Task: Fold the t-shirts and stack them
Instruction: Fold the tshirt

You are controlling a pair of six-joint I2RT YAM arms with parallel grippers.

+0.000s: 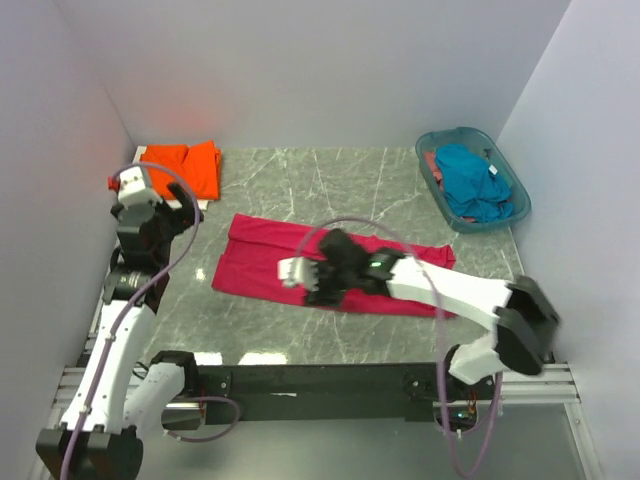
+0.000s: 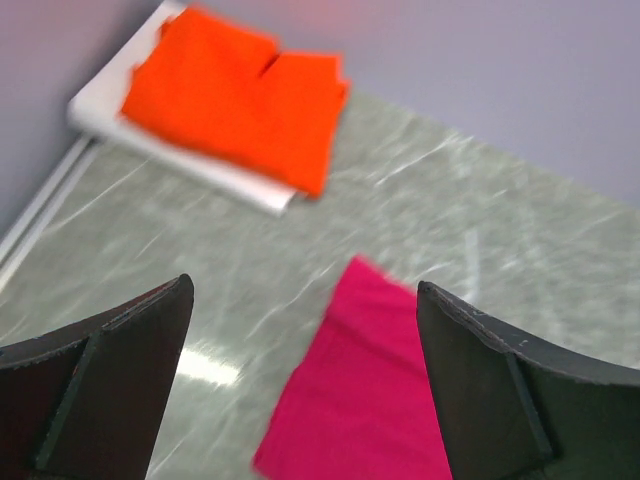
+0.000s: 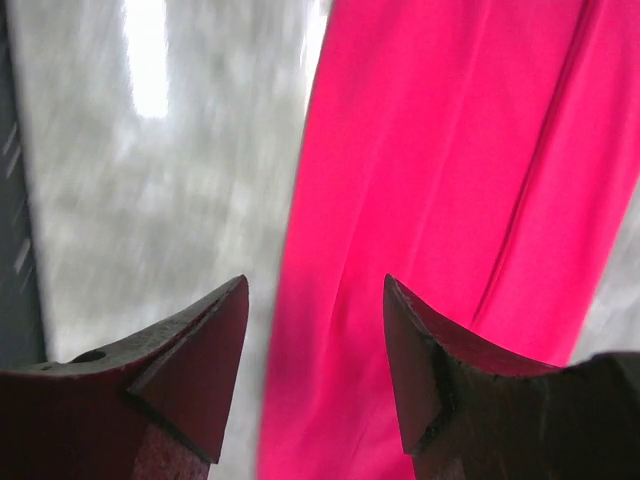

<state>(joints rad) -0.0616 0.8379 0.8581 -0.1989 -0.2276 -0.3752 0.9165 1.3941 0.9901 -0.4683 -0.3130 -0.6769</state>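
The magenta-red t-shirt (image 1: 262, 258) lies folded into a long strip across the middle of the table; it also shows in the left wrist view (image 2: 375, 390) and the right wrist view (image 3: 440, 190). The orange t-shirt (image 1: 185, 165) lies folded on a white board at the back left, also seen in the left wrist view (image 2: 240, 95). The teal-blue t-shirt (image 1: 472, 182) is crumpled in the basket (image 1: 437, 141). My right gripper (image 1: 318, 283) is open over the strip's near edge (image 3: 315, 300). My left gripper (image 1: 165, 215) is open and empty, raised left of the strip (image 2: 300, 300).
The translucent teal basket stands at the back right by the wall. The white board (image 2: 200, 165) under the orange shirt sits in the back left corner. Grey walls close the table on three sides. A black rail (image 1: 320, 380) runs along the near edge.
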